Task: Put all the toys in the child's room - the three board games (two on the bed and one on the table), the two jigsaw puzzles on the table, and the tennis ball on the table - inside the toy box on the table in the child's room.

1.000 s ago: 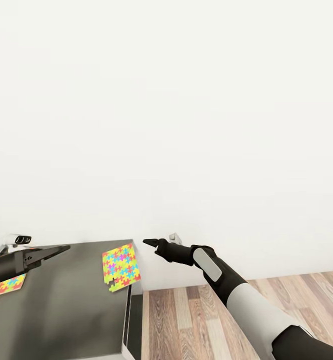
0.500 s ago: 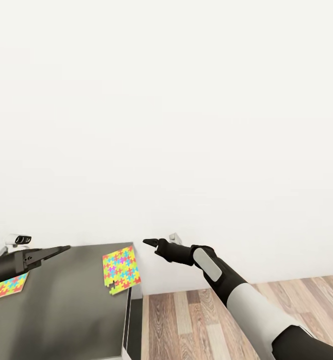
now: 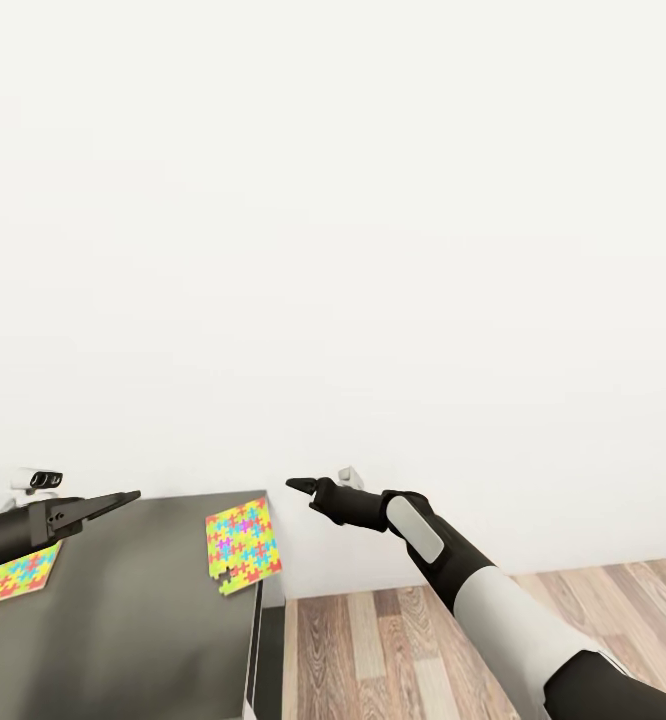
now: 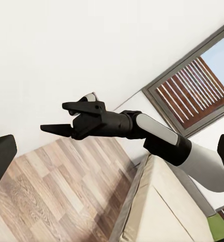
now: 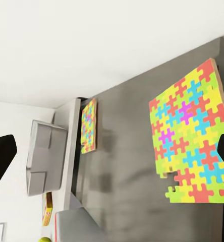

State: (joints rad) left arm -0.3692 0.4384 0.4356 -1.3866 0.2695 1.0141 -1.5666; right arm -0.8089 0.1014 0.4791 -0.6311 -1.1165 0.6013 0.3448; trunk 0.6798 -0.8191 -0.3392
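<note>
Dark grey desk top [image 3: 133, 610] fills the lower left of the head view, against a white wall [image 3: 373, 250], with wood-plank floor [image 3: 373, 650] beside it. Two puzzles lie flat on the top. One puzzle [image 3: 243, 548] sits at the corner nearest the right gripper [image 3: 295, 486], its edge reaching the rim of the desk; a piece juts from one side. The second puzzle [image 3: 13, 575] lies under the left gripper [image 3: 123, 497], partly covered by that arm.

Right gripper: held in the air off the desk, beside the corner puzzle but not touching it, tips pointing toward the left arm. In the left wrist view its two fingers [image 4: 56, 129] stand parted with nothing between them — released. In the right wrist view both its dark fingertips show at the frame's edges, wide apart, with the corner puzzle [image 5: 192, 136] just ahead of them and the second puzzle [image 5: 88, 126] farther off.

Left gripper: hovers over the desk, tips aimed toward the right gripper. Its own wrist view shows its fingertips at opposite edges, apart and empty.

Beyond the second puzzle, past a step in the table, the pale grey toy box [image 5: 44, 156] sits on the lighter top. Near it lie a small board game [image 5: 46, 209] and a green ball [image 5: 45, 239] — both well away from either gripper.

A slatted window [image 4: 192, 91] and beige bed [image 4: 157, 206] show behind the right arm.
</note>
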